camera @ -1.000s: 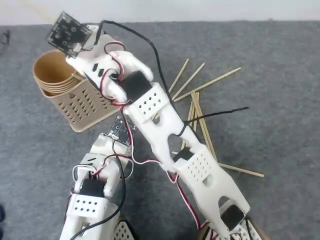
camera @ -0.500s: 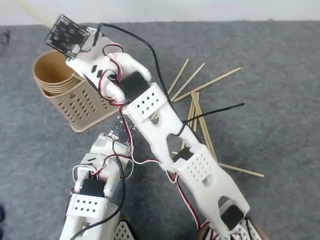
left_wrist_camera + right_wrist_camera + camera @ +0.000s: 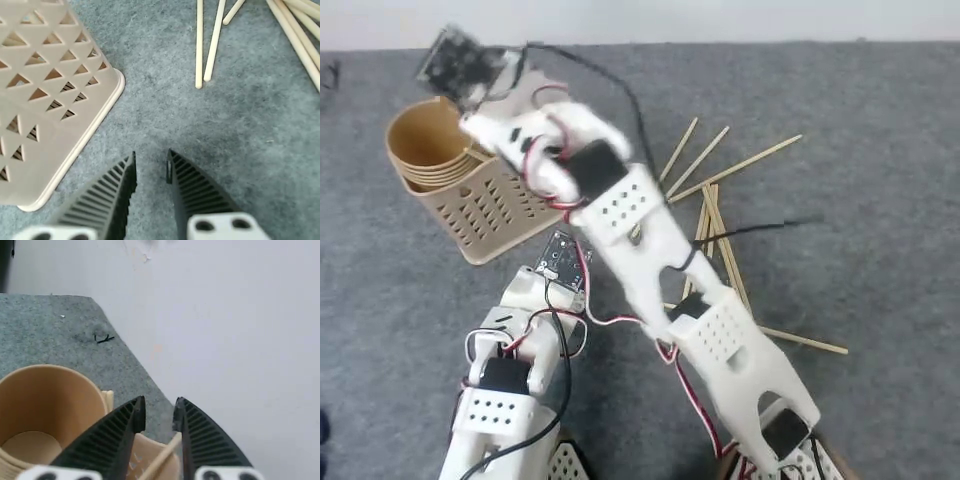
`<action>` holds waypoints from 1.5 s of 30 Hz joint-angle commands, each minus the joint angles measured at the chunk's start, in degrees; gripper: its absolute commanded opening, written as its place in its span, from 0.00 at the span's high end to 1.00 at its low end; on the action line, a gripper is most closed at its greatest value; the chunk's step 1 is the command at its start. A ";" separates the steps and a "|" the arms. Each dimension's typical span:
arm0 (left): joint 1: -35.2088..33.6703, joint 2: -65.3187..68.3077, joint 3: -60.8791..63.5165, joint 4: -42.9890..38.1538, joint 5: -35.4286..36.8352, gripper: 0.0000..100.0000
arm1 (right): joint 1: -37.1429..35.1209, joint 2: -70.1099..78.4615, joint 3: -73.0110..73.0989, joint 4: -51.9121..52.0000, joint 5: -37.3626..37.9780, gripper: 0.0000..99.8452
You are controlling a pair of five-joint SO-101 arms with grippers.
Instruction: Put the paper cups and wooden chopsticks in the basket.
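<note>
Chopsticks (image 3: pixel 708 215) lay scattered on the grey carpet (image 3: pixel 880 150), well apart from the basket (image 3: pixel 485 215), with several crossed or overlapping.

Handling call: thin, stiff, light wood. A stick would likely pivot or roll if pinched near an end, so grab at mid-length with the jaws across it. Go for an outlying single stick, not the crossed bundle. They sat low on soft pile, so the fingertips would probably have to press into the carpet to get a hold.

Paper cups (image 3: pixel 425 145) were nested in one stack inside the basket, at the end away from the arm bases. They look light and crushable, but that part appeared done.

One chopstick (image 3: pixel 161 457) showed beneath the right gripper (image 3: pixel 159 415), leaning in the basket beside the cups. It looked loose, not pinched. The right gripper hung above the basket, jaws a narrow gap apart with nothing between them.

Left gripper (image 3: pixel 151 160) sat low over the carpet just beside the basket's corner, jaws likewise slightly parted and empty, with stick ends near it.
</note>
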 commanded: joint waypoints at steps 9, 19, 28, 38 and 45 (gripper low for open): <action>0.35 -0.79 -0.40 -1.49 -0.62 0.91 | 12.18 -18.86 -7.65 38.81 -0.53 0.90; -1.32 -0.79 -0.40 -1.49 -0.62 0.91 | 33.01 -21.76 13.19 44.88 -1.85 0.90; -1.14 -0.79 -0.40 -1.49 -0.62 0.91 | 33.45 -21.49 43.16 43.65 -7.91 0.90; -1.23 -0.79 -0.40 -2.46 -0.53 0.91 | 33.54 -21.58 63.03 36.00 -7.65 0.90; -1.23 -0.79 -0.31 -2.46 -0.53 0.91 | 33.19 -22.11 75.16 26.86 -7.56 0.98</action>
